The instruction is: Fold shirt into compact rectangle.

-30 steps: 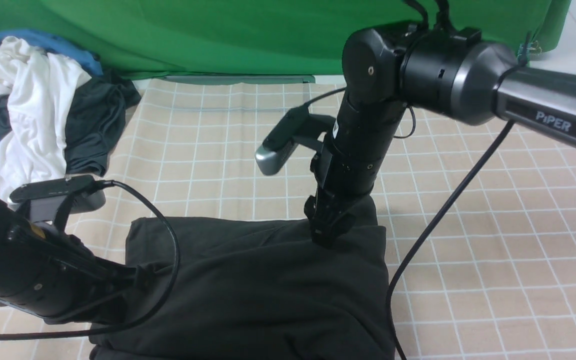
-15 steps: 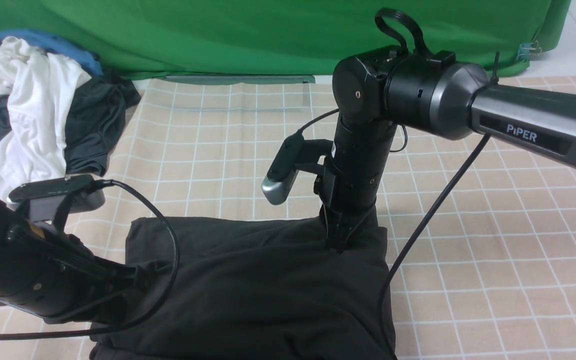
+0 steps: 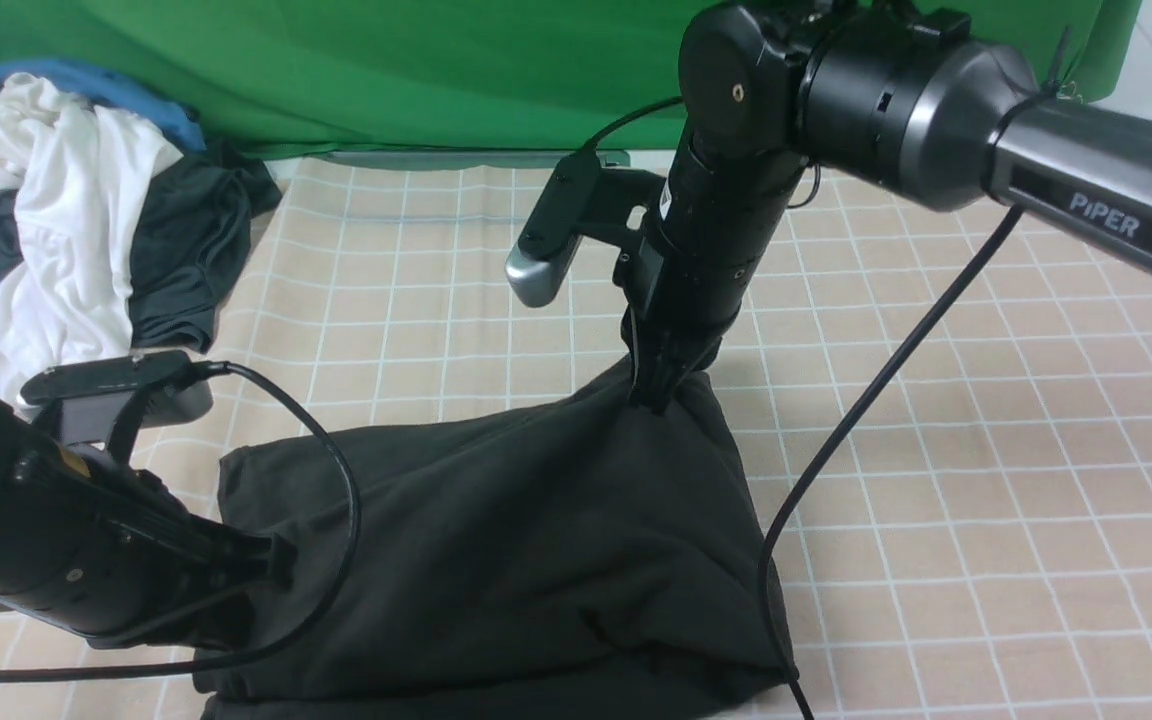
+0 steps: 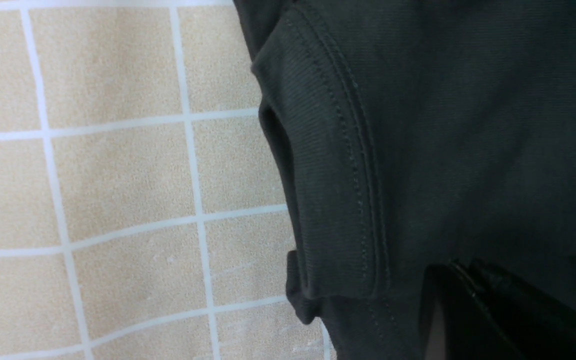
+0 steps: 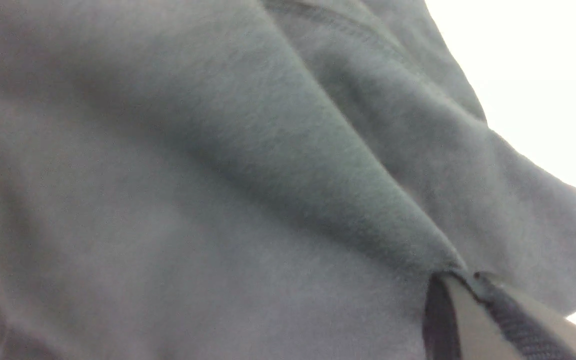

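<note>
Right jaws (image 3: 654, 405) are clamped on the soft, limp shirt (image 3: 536, 540); left jaws (image 3: 271, 565) together. Grip doubled edges.

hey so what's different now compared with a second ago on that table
The right jaws have closed on the black shirt and lifted, raising the pinched part up and away from the robot. The shirt's left end shifted slightly left. The left jaws stayed put, shut on the shirt; the white garment didn't move.
</note>
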